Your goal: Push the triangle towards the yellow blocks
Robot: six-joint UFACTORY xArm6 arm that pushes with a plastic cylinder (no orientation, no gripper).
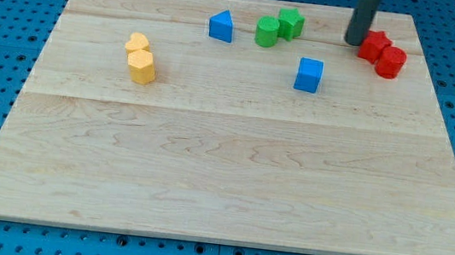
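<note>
Leftmost, 2 yellow blocks (141, 58) sit touching each other near the table's (203, 193) left edge. Toward the far edge lies the blue triangle (220, 26), well apart from them. Just right of it, 2 green blocks (278, 27) touch. A blue cube (308, 75) sits nearer the middle. My tip (356, 43), a bare rod with nothing to clench, stands just beside 2 red blocks (382, 52) near the far right corner.

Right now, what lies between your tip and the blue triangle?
In the camera view, the two green blocks lie between my tip and the blue triangle, near the board's top edge.
</note>
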